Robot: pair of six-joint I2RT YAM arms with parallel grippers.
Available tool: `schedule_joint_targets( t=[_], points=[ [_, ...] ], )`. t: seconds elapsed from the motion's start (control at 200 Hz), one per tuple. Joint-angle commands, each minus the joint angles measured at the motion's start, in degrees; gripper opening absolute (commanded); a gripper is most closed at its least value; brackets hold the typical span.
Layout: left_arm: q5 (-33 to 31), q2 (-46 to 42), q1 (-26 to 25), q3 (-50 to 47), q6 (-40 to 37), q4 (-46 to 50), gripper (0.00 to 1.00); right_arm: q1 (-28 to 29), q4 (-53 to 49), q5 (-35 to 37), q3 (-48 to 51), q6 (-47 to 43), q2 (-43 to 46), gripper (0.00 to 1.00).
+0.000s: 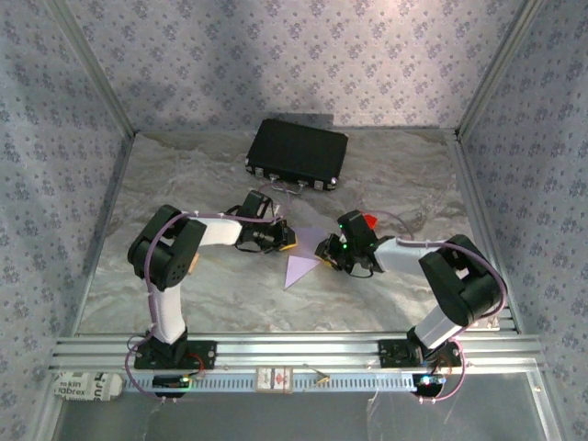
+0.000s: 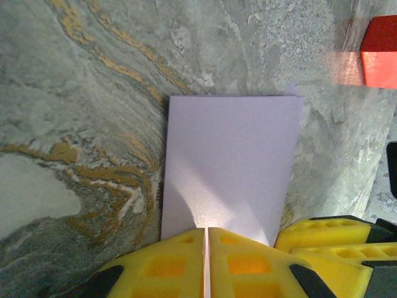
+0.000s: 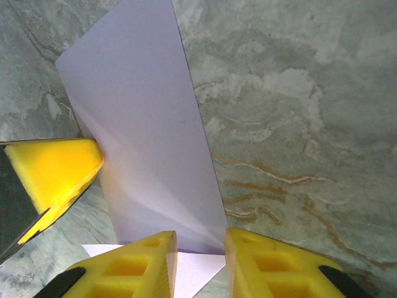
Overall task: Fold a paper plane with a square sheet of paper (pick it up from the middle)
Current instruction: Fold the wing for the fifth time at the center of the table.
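A grey marbled table sits between walls papered in a small blue print. A ribbed aluminium rail runs along the near edge, where both arms are bolted. Beyond it, near the table's middle, lies the square sheet of paper, thin, pale lilac and plain. It is already partly folded and looks like a pointed wedge from above.

The yellow-padded left claw is pressed together at the sheet's edge; I cannot tell whether a ply is caught between the pads. The right claw stands spread, with a raised strip of the paper running into its gap unclamped.

The step looks like laying a flap over into a crease. To do it well, the left claw should anchor the sheet while the right closes on the free ply alone. The right should carry it low and match the edges before pressing, since paper this thin will probably slide or buckle if tugged.

Farther off, a small red block sits just behind the right arm's wrist. A flat black case lies well apart near the back wall.
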State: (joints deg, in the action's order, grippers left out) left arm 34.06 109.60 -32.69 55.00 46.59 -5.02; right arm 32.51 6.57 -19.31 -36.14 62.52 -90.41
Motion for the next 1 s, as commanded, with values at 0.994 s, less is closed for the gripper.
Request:
schedule_joint_targets(
  t=[0.994],
  points=[
    [-0.97, 1.40, -0.32, -1.94, -0.20, 5.85, 0.07, 1.15, -5.16, 0.55, -2.44, -1.79, -1.00, 0.31]
  ],
)
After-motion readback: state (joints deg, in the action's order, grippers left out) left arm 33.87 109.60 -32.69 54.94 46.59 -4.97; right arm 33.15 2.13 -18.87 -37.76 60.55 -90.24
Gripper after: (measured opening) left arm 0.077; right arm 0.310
